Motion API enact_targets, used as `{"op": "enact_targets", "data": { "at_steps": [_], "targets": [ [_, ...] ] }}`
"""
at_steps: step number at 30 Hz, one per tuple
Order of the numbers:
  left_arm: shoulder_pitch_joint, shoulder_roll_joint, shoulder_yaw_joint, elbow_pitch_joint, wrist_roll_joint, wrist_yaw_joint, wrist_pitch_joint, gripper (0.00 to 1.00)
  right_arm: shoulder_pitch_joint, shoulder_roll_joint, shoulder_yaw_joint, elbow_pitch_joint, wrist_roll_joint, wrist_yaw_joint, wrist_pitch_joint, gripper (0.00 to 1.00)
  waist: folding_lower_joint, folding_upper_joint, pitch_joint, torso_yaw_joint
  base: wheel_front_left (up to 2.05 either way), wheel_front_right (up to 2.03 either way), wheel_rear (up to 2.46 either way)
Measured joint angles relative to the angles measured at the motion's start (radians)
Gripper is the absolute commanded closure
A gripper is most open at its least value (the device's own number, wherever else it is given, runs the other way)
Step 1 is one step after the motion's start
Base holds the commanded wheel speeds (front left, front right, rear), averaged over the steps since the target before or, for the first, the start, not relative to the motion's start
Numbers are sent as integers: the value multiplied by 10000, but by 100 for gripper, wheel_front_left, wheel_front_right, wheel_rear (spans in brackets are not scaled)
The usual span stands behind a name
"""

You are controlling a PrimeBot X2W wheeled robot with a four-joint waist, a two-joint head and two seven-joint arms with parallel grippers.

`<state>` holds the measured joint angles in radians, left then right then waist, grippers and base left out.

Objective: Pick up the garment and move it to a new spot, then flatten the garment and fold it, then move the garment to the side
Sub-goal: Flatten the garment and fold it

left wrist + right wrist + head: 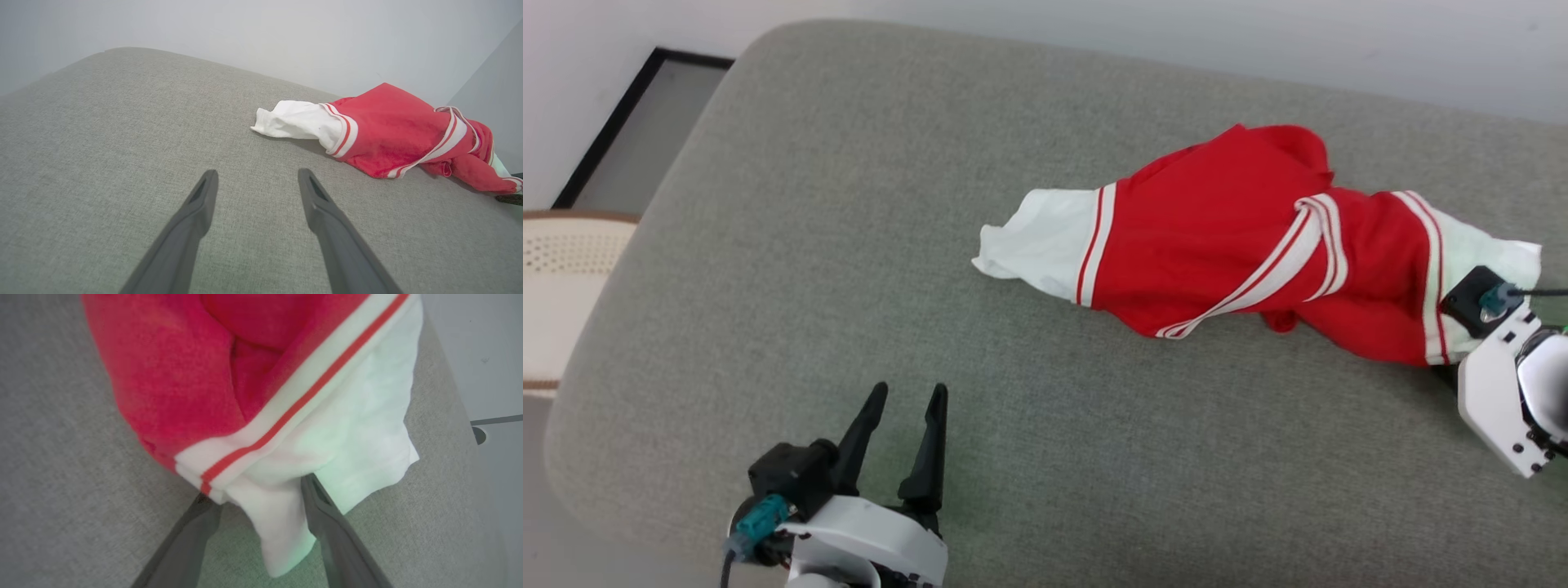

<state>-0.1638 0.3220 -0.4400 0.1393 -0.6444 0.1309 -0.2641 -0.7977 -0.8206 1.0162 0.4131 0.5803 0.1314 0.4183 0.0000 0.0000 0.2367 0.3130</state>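
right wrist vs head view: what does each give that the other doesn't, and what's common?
Right wrist: the right end effector up close, fingers open, with a white sleeve end lying between them, not clamped.
Head: the left end effector, open over the bare cushion, well apart from the garment, plus the other white sleeve end.
Both: red garment on grey cushion.

In the right wrist view the shirt runs off the top edge, and its striped hem hides one tip of the right fingers. In the head view the right arm is cut by the right edge, its fingers hidden under it.
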Motion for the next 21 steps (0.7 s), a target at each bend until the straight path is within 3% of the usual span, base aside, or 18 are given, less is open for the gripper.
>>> {"op": "enact_targets", "data": {
  "at_steps": [4, 8, 10, 13, 17, 21],
  "targets": [
    [-206, 88, -23, -31, 412, -163, 0, 0, -436, 23, 443, 247, 374, 0, -267, 100, -1, 0, 243, 84, 0, 0, 0],
    [-1060, 686, -337, 19, 1014, -510, 368, 0, -835, 174, 744, 499, 546, 0, -564, 100, -1, 0, 407, -29, 0, 0, 0],
    [-1791, 1099, -633, 25, 1396, -941, 782, 0, -1021, 263, 851, 637, 663, 0, -685, 100, 0, 0, 506, -109, 0, 0, 0],
    [-3169, 1751, -1308, 228, 1979, -2000, 1653, 0, -1367, 385, 940, 830, 792, 0, -884, 100, 0, 0, 707, -214, 0, 0, 0],
    [-5011, 2266, -2456, 871, 2406, -2546, 2704, 0, -1813, 604, 1149, 1034, 825, 0, -1062, 100, 0, 0, 992, -370, 0, 0, 0],
    [-6607, 2778, -5009, 1250, 1923, -2615, 3442, 0, -2250, 838, 1402, 1185, 899, 0, -1200, 100, 0, 0, 1236, -595, 0, 0, 0]
  ]
}}
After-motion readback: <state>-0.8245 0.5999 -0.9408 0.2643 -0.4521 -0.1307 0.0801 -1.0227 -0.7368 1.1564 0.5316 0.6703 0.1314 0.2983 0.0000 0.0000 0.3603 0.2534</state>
